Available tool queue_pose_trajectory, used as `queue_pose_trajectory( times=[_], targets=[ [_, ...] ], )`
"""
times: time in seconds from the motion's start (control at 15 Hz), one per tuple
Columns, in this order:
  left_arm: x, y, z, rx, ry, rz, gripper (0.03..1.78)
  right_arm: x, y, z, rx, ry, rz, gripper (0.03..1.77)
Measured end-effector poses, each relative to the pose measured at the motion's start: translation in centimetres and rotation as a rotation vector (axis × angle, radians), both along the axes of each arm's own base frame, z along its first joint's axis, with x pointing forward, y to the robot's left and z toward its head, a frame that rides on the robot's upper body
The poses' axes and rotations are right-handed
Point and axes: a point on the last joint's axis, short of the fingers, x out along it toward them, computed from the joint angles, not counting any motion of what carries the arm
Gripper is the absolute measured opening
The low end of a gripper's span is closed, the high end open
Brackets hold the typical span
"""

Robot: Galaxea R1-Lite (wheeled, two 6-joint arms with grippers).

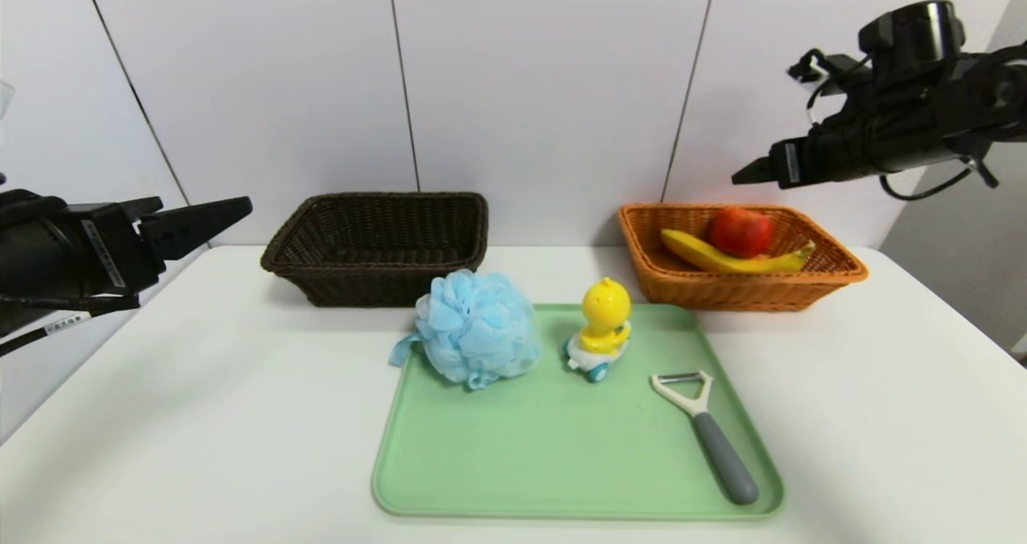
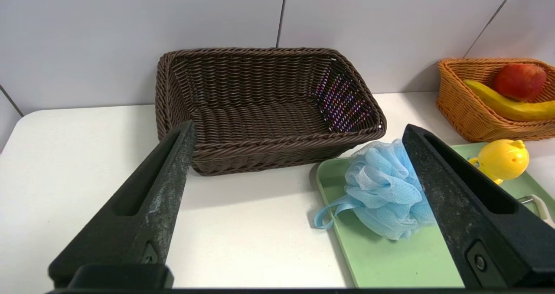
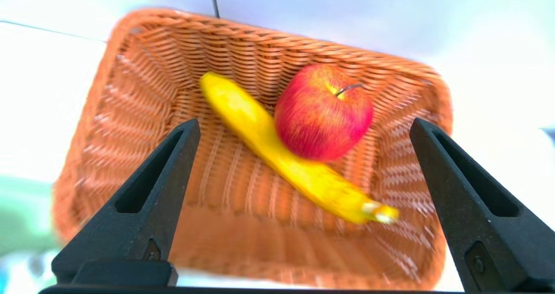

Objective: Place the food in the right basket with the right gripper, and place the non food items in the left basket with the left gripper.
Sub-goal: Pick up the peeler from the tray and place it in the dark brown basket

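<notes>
Bright, even light across the white table (image 1: 200, 416), soft short shadows under the dark basket (image 1: 377, 243) and green tray (image 1: 562, 448). Head view keeps straight lines straight near its edges. Right wrist view is smeared and washed out around the orange basket (image 3: 151, 68); left wrist view stays crisp.

orange woven basket (image 1: 826, 275); dark brown woven basket (image 1: 321, 247); red-yellow apple (image 1: 740, 231); yellow banana (image 1: 706, 257); green tray (image 1: 481, 480).
</notes>
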Motion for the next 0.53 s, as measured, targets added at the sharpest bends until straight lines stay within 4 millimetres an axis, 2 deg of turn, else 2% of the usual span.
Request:
queue_pose_trajectory(
  times=[0.27,0.53],
  targets=[
    [-0.4,0.0,0.0,0.0,-0.005,0.0,1.69,-7.3,-0.2,2.6,0.001,-0.03,-0.012,1.68],
    [-0.5,0.0,-0.1,0.002,-0.003,0.0,1.69,-16.7,-0.6,2.0,0.007,-0.018,-0.012,1.69]
  ],
)
